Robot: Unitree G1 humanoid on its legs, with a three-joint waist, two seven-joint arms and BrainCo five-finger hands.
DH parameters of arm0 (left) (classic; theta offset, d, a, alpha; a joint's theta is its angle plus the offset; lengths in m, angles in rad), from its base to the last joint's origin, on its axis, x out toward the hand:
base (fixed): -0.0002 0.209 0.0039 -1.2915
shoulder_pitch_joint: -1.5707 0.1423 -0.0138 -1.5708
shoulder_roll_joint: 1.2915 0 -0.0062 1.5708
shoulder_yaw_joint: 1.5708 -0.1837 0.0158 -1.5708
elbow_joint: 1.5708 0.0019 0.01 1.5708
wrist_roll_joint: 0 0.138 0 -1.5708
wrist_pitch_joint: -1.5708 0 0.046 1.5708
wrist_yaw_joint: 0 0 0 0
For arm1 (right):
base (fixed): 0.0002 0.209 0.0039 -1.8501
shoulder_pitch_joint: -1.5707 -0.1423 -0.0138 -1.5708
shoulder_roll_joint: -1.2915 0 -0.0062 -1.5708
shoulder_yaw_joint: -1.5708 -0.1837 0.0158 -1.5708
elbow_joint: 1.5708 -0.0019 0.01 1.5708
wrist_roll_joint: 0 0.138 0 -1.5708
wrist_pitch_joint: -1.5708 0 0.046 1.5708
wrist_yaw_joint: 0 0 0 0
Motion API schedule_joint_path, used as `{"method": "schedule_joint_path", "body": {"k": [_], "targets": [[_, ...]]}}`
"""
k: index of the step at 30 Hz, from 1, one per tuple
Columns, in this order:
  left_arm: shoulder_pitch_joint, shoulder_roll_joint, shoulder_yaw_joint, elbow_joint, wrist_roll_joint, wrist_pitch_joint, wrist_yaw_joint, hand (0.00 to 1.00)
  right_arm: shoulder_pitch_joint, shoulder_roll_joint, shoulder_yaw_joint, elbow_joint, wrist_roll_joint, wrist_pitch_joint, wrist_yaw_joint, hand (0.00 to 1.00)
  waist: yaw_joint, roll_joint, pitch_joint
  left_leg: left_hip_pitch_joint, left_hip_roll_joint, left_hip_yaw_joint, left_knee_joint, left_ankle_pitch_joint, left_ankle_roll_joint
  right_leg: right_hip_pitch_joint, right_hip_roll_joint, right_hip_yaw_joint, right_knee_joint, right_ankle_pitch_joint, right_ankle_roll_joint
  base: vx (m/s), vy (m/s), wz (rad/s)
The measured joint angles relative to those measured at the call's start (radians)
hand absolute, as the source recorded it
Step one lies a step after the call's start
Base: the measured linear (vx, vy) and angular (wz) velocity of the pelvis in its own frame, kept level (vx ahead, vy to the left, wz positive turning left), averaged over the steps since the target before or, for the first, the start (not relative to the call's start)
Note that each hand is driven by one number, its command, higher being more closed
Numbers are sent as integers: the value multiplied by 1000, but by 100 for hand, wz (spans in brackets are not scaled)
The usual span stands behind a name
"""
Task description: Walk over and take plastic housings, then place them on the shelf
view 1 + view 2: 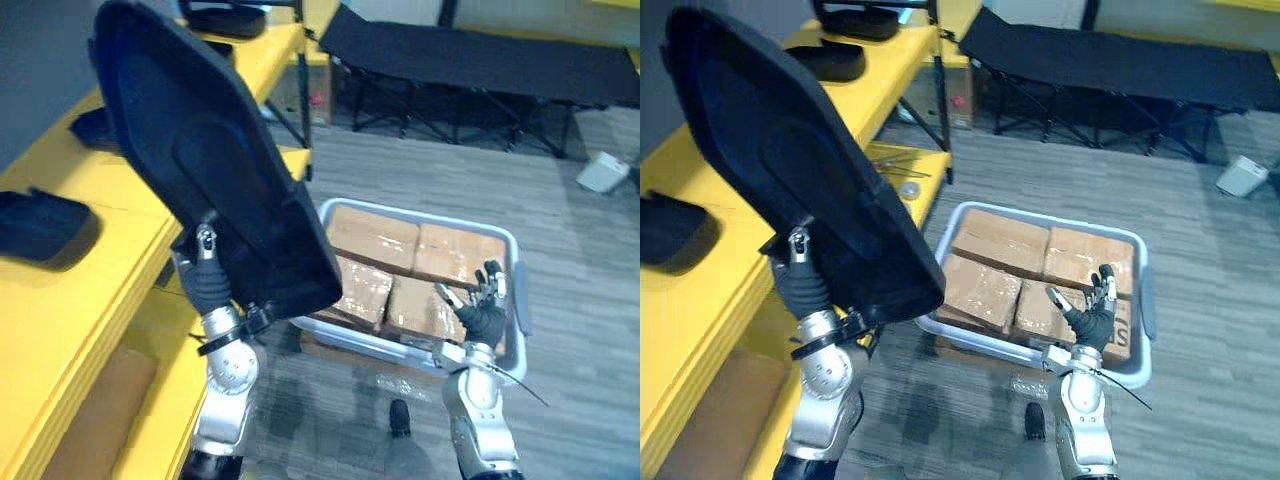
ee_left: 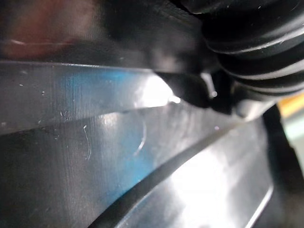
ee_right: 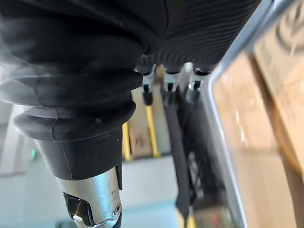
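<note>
Gripping a large black plastic housing (image 1: 200,150) by its lower end, the robot's left hand (image 1: 206,262) holds it raised in the air, tilted, with the hollow inner face turned toward the head camera. The thumb lies against that near face and the fingers are hidden behind the part, so the hand is closed on the housing's edge. In the left wrist view the glossy dark surface of the housing sits right against the hand. The housing rises from the hand up and to the robot's left, hanging over the front edge of a yellow shelf (image 1: 90,290) and hiding part of it, while its lower corner overlaps the near left corner of a pale grey bin (image 1: 420,215) on the floor. Inside the bin are brown cardboard boxes (image 1: 375,240) wrapped in clear film, packed side by side. The right hand (image 1: 482,315) is well apart from the housing, raised at the bin's near right corner with its fingers straight and spread, holding nothing. Another black housing (image 1: 40,228) lies flat on the shelf to the left, and more black housings (image 1: 835,62) rest further along it. Beyond the bin stands a black folding cot (image 1: 480,55), and a small white object (image 1: 603,172) lies on the grey floor at far right.
</note>
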Motion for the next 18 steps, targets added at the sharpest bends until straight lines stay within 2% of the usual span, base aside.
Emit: {"method": "schedule_joint_path", "body": {"k": [7, 9, 13, 16, 18], "targets": [[184, -3, 206, -137, 2, -2, -18, 100, -26, 16, 89, 35, 6, 0, 51, 0, 91, -11, -27, -26, -18, -110, -26, 36, 2, 50, -24, -114, -1, -14, -3, -32, -12, 46], [235, -10, 271, -178, 6, -3, -22, 100, -64, 22, 136, 35, 42, -9, 89, 0, 128, -19, -37, -43, -18, -141, -28, 46, -2, 57, -26, -149, -1, -18, -5, -1, -16, 37], [284, -47, 347, -194, 4, -8, -36, 100, -123, 23, 236, 36, -30, -9, 107, 0, 170, -19, -52, -66, -22, -180, -26, 51, -3, 66, -29, -187, -1, -24, -6, 4, 1, 29], [284, -48, 366, -194, -45, -28, -75, 100, -168, 25, 330, 67, -73, 5, 111, 0, 176, -22, -57, -76, -25, -229, -26, 59, -5, 89, -28, -223, 0, -36, -5, 38, 7, 44], [281, -49, 364, -194, -87, -39, -94, 100, -172, 26, 371, 74, -102, 33, 106, 0, 177, -17, -62, -81, -25, -254, -26, 58, -3, 101, -24, -218, 21, -87, 5, 30, 2, 52]]}}
